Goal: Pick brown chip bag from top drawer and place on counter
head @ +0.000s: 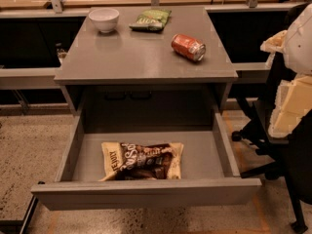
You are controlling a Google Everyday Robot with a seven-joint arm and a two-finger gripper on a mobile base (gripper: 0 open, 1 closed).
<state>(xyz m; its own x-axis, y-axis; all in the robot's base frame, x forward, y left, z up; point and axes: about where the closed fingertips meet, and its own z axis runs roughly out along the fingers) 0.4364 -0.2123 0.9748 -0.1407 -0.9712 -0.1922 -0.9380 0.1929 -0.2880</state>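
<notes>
**A:** Brown chip bag (142, 161) lies flat in the top drawer (146, 193), left of centre. Its near edge is tucked just behind the front panel and partly hidden by it.

**B:** That is risk 1. A low reach from the front would likely meet the panel before the bag. A descent from above looks safer.

**A:** The foil looks crinkly and slack. A pinch on a loose fold could slip, and the bag would drop back into the drawer or over the wall to the floor.

**B:** And the drawer itself?

**A:** Fully pulled out, nothing else in it. A hard push down on the bag could jolt it inward.

**B:** Next out is the counter (141, 52), directly above the drawer's rear. Risk 2: a bag lifted at a slant could catch the thick front edge.

**A:** 3 things sit on it. A red soda can (188, 47) lies on its side at the right. A green snack bag (150, 19) and a white bowl (104, 19) sit at the back.

**B:** The can is the worry. A nudge might send it rolling off. The bare front-left looks like the best landing spot.

**A:** Gripper (288, 106): taken to be the pale block at the right edge of the view, beside the counter's right end and well apart from the bag. It is wide open.

**B:** So the reach runs leftward across the drawer's right wall, 1 more thing to clip.
</notes>
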